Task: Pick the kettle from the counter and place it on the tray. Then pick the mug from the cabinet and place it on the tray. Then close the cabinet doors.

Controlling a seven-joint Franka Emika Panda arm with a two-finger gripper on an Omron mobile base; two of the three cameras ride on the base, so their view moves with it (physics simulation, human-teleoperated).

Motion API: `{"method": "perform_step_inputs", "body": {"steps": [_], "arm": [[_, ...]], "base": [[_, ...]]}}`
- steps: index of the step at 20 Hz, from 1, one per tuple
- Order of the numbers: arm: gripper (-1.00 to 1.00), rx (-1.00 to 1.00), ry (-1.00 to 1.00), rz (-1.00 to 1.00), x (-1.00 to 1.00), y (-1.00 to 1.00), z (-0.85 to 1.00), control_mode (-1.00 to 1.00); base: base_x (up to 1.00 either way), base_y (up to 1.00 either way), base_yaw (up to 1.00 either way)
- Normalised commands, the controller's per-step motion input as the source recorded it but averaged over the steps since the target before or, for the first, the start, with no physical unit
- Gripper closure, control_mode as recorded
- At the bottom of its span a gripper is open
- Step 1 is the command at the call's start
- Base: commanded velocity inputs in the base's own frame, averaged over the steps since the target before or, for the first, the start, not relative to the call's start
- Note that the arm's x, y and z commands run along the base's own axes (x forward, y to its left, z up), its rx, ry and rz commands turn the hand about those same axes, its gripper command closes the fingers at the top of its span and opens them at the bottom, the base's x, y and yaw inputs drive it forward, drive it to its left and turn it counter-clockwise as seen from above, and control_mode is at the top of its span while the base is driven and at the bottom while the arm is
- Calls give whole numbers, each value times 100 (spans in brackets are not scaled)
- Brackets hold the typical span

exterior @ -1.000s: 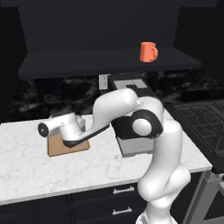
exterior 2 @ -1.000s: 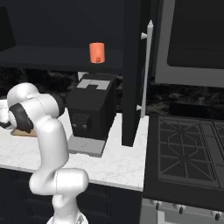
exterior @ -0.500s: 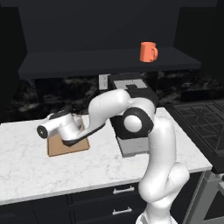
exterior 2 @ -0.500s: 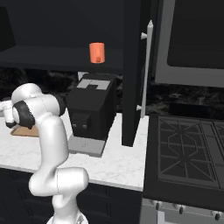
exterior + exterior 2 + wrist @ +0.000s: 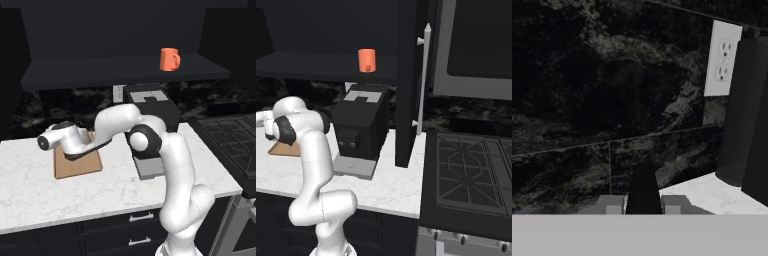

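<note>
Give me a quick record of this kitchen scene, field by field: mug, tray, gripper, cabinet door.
mug: orange, upright on the cabinet shelf
tray: flat on the counter, left of the coffee machine
gripper: shut, above the tray, facing the backsplash
cabinet door: open

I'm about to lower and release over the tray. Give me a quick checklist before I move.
1. Gripper shut on the kettle: ok, a dark bar, likely its handle, sits between the tips.
2. Gripper above the tray: ok in the left base view.
3. Kettle resting on the tray: cannot tell, hidden.
4. Mug upright on the cabinet shelf: ok.
5. Cabinet doors closed: not ok, open.
</note>
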Motion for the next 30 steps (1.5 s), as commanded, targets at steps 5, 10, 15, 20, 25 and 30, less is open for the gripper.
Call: {"method": "perform_step_inputs", "body": {"steps": [5,10,15,20,25,30], "arm": [[100,0,0,0,24,27,-36,-100],[100,0,0,0,6,6,-39,-100],[100,0,0,0,0,0,-36,-100],[-100,0,0,0,0,-10,-34,-100],[-100,0,0,0,-11,-15,-25,-100],[-100,0,0,0,-3,-12,-5,-100]], "base": [[0,0,0],[0,0,0],[0,0,0],[0,0,0],[0,0,0],[0,0,0]]}}
